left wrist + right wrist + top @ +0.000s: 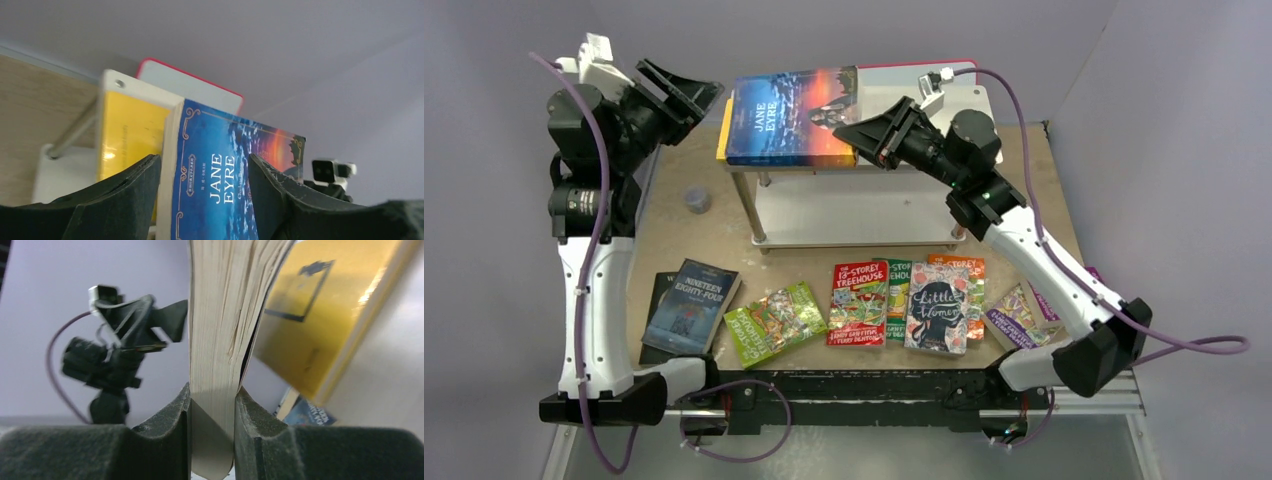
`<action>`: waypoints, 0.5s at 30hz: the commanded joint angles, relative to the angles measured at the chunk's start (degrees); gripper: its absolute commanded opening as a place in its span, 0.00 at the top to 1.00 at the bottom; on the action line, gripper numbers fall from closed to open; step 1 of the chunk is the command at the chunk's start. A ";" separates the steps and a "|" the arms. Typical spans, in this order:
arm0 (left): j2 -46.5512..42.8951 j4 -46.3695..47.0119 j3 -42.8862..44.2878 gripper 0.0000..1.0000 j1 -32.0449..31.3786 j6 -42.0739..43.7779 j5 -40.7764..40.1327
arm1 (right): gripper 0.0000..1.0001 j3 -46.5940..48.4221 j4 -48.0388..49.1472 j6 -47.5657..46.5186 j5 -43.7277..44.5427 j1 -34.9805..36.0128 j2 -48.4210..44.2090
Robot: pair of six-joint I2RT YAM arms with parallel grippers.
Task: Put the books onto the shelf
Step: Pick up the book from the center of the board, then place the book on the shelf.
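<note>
My right gripper (212, 402) pinches one end of the Jane Eyre book (789, 115), held just above the yellow book (125, 130) on the shelf (864, 215); my left gripper (679, 95) gapes empty just beside its other end. More paperbacks (859, 300) line the wooden table (724, 240), grey walls (844, 30) around.

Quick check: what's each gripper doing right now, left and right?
Left gripper: open, gripping nothing.
Right gripper: shut on the Jane Eyre book.

Jane Eyre book (792, 115) is deep blue with an orange sunset; yellow book (127, 132); Little Women (937, 308) dark, pink-floral pattern; shelf (854, 215) pale silver-white; board (200, 90) white, pink-edged
</note>
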 commanded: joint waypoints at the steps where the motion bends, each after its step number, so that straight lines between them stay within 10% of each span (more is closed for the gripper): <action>1: 1.40 -11.95 9.92 0.36 0.82 12.99 -19.01 | 1.00 8.74 6.68 -1.57 0.64 -2.01 1.41; 15: -1.49 -9.83 4.97 0.35 0.87 13.24 -20.56 | 1.00 20.45 6.05 -2.41 0.07 -2.31 12.21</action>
